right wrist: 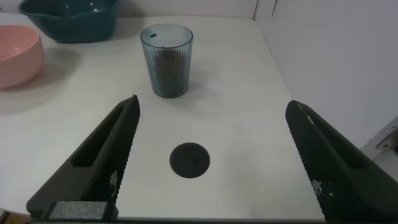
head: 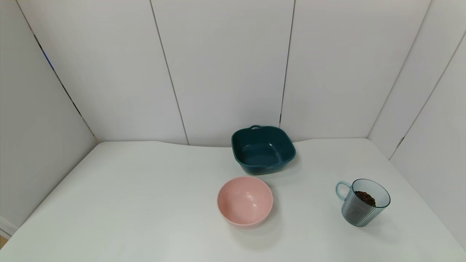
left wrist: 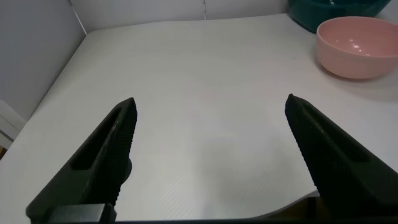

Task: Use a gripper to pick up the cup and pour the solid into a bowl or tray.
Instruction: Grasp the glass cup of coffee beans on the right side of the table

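The pale-blue ribbed cup point(head: 364, 203) stands upright at the table's right side, handle toward the bowl, with dark brown beans point(head: 365, 198) inside. The right wrist view also shows the cup point(right wrist: 166, 60). The pale pink bowl point(head: 245, 201) sits empty at the table's middle and shows in the left wrist view point(left wrist: 357, 46) and the right wrist view point(right wrist: 17, 56). My right gripper point(right wrist: 211, 106) is open and empty, short of the cup. My left gripper point(left wrist: 211, 102) is open and empty over the table's left part. Neither gripper shows in the head view.
A dark teal squarish dish point(head: 263, 149) with handles stands behind the bowl near the back wall. A round black spot point(right wrist: 189, 160) lies on the table between my right fingers. White wall panels close the table on the back and both sides.
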